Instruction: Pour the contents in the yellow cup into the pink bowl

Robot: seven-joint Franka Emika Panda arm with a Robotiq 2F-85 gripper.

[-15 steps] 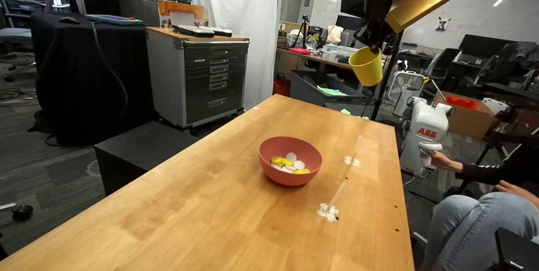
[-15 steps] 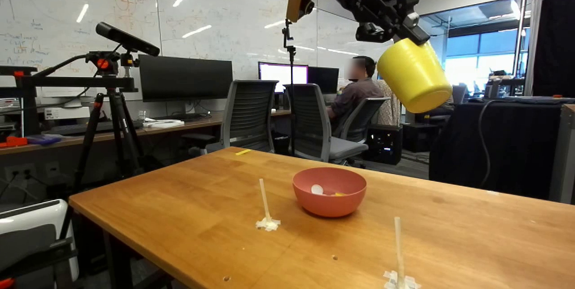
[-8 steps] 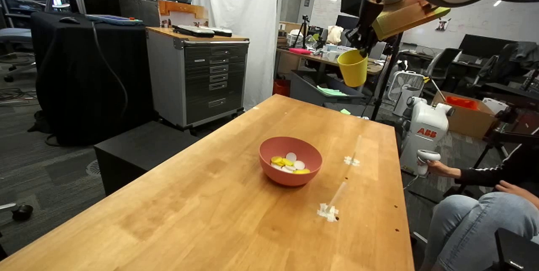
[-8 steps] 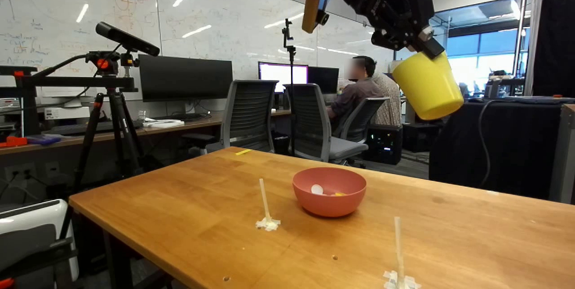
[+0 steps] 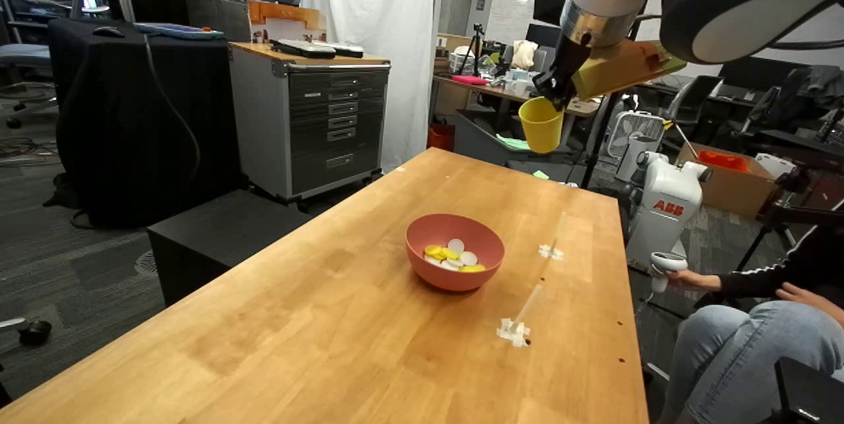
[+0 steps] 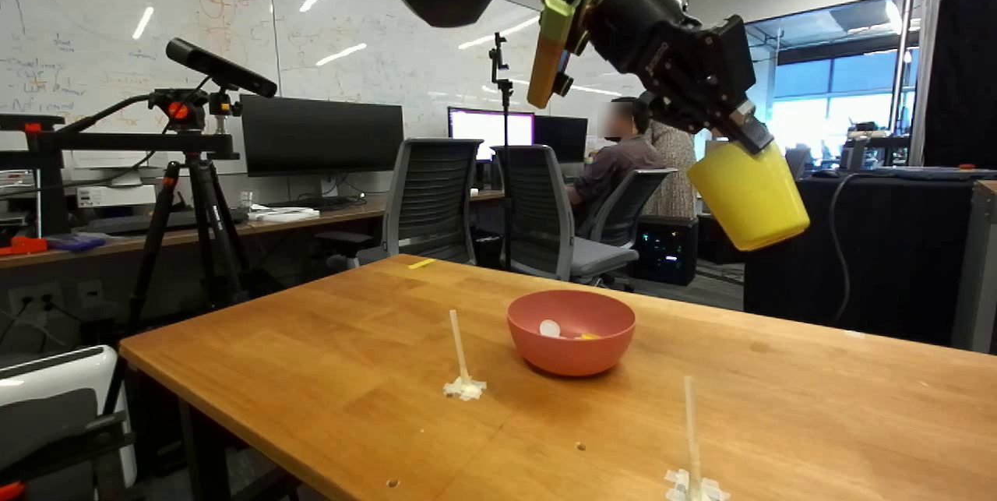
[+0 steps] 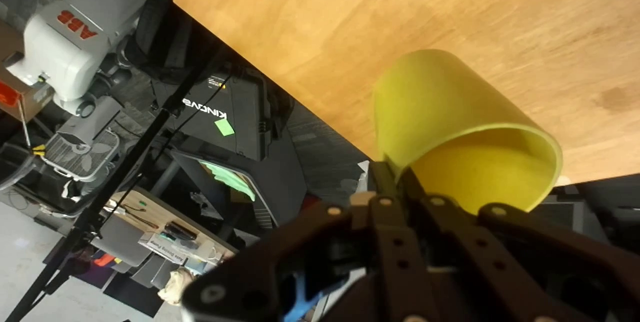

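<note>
Up front there's the wooden counter (image 5: 283, 318), stretching away from the camera in an exterior view, with a person in jeans (image 5: 758, 351) beside it on the right gripping a white controller (image 5: 667, 263). First thing on top is a pale stick (image 5: 527, 305) standing up, its base stuck down with whitish tape (image 5: 513, 332). Bit further along sits the pink bowl (image 5: 448, 282), upright, and the yellow and white pieces (image 5: 452, 254) are lying in the bottom of it, kinda bunched together. Just past that, off to the side, there's a second stick (image 5: 559, 233), taped down the same way. Then farther back the yellow cup (image 5: 541, 130) is up in the air, well apart from the bowl and tilted, mouth sort of upward but leaning over to one side. The hand (image 7: 398, 177) is clamped onto the cup's wall right at the rim, and the wrist view peeks partway inside, where you see smooth yellow wall. Behind all that: a grey bin (image 5: 484, 142), a white curtain (image 5: 369, 15) and, deepest in the room, a whiteboard (image 5: 509, 8).
</note>
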